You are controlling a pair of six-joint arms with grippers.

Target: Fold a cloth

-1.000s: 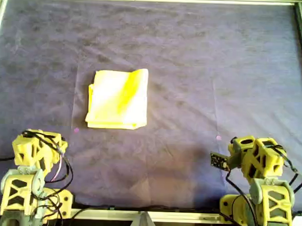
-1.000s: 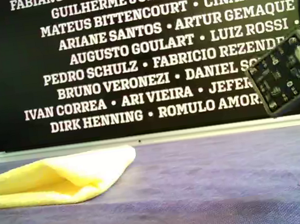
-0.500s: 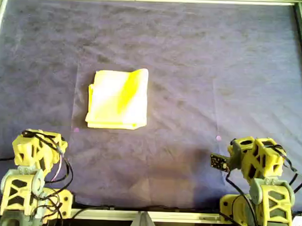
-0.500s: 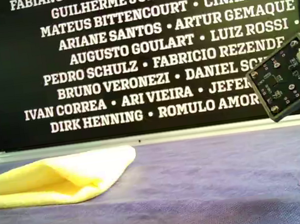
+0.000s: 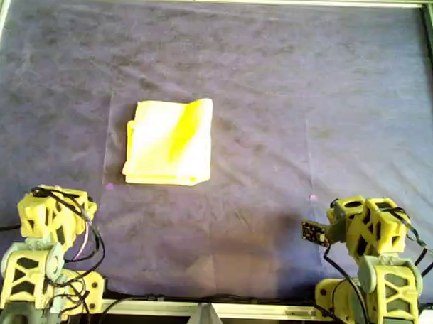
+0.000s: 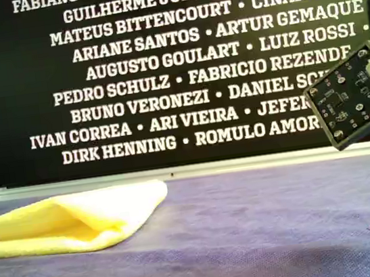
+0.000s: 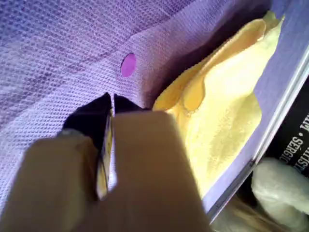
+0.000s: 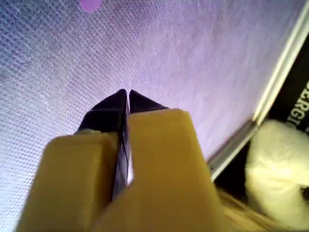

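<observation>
Cloth [image 5: 169,141] lies folded on the purple sheet [image 5: 311,87], toward the overhead view's left, well apart from both arms. My first gripper [image 7: 111,104], jaws together and empty, has the cloth ahead of it past a pink dot [image 7: 128,65]; judged the nearer arm. My second gripper [image 8: 126,96], jaws likewise together and empty, faces bare sheet. Folded edges run roughly square, no clear long axis.
</observation>
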